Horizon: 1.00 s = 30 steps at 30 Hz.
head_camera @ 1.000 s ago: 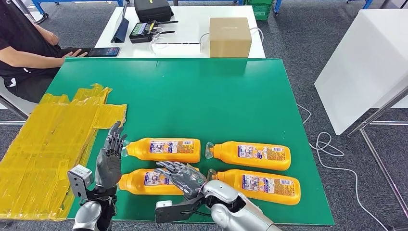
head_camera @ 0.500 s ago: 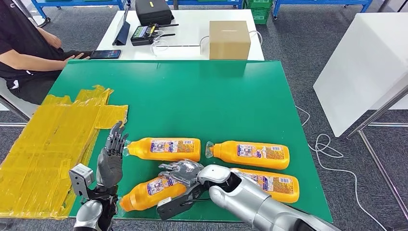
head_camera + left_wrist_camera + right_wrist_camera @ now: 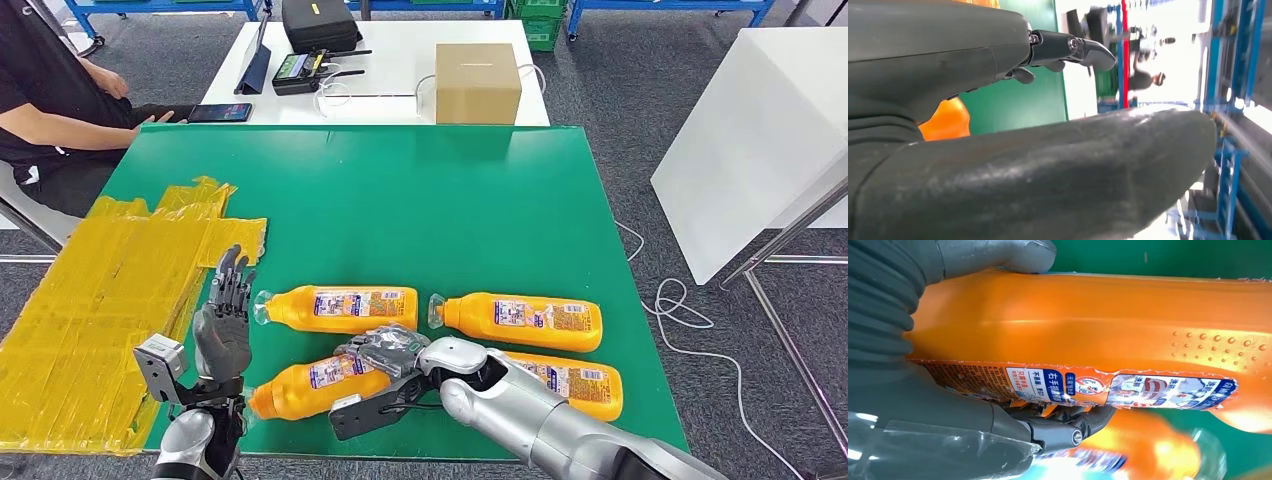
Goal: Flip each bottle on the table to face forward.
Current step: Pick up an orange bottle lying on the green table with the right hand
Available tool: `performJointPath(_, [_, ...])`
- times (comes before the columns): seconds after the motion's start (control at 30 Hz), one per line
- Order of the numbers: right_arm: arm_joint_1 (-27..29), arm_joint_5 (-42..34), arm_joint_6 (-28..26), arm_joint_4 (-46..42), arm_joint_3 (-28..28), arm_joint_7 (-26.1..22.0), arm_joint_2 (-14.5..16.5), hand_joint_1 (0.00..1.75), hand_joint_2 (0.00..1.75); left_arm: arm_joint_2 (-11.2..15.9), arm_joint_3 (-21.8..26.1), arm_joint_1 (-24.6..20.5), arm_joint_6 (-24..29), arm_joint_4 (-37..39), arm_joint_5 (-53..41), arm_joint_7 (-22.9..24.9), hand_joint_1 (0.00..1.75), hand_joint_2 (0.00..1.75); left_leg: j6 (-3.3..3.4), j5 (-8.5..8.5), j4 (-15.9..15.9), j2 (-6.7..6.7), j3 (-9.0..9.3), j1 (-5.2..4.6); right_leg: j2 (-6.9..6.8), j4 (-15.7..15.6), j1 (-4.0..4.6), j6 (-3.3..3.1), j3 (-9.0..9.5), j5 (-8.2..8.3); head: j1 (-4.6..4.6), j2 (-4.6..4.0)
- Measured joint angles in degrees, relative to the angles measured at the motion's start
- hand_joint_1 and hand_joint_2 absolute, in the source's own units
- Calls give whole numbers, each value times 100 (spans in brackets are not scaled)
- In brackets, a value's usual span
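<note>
Four orange bottles lie on the green surface [image 3: 420,190]. The right hand [image 3: 385,352] grips the near-left bottle [image 3: 315,383], tilted askew, with its fingers [image 3: 1068,427] wrapped round the label in the right wrist view. The left hand [image 3: 224,322] stands upright, fingers spread, holding nothing, beside the far-left bottle [image 3: 340,308]. Yellow sheets [image 3: 100,300] lie left; a cardboard box [image 3: 477,83] sits behind.

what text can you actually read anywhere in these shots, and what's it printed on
"右手" and "不易漏", partly legible: blue label strip of the held bottle in the right hand.
Remaining label print on that bottle: too small to read.
Labels on the other bottles: too small to read.
</note>
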Motion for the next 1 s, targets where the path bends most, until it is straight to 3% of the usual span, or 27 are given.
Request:
performJointPath(0.1, [181, -147, -342, -61, -222, 7, 2, 175, 175, -46, 100, 7, 369, -138, 19, -20, 0, 0, 0, 0, 0, 0, -2, 0, 0, 0, 0, 0, -1, 0, 1, 0])
performJointPath(0.4, [408, -278, -567, -206, -532, -44, 0, 175, 175, -116, 246, 20, 567, -329, 81, -56, 0, 0, 0, 0, 0, 1, -3, 1, 0, 0, 1, 0, -2, 0, 1, 0])
performJointPath(0.6, [1302, -784, -1191, -1263, -1292, -458, -46, 175, 175, -189, 688, 139, 1061, -657, 509, -108, 0, 0, 1, -1, 1, 0, -38, 1, -1, 1, 1, 1, -33, 0, 1, 0])
performJointPath(0.73, [1841, -808, -1392, -2207, -1826, -616, -49, 175, 175, -242, 1023, 230, 1201, -854, 658, 49, 0, 175, 1, -1, 1, -2, -59, 1, -3, 1, 2, 2, -53, -1, 0, 0])
performJointPath(1.0, [2292, -1103, -1648, -3207, -2707, -1100, 139, 175, 175, -298, 1238, 248, 979, -890, 953, 417, 0, 175, 1, -2, 4, -2, -75, -2, -4, 1, 0, 2, -66, -1, 2, 0])
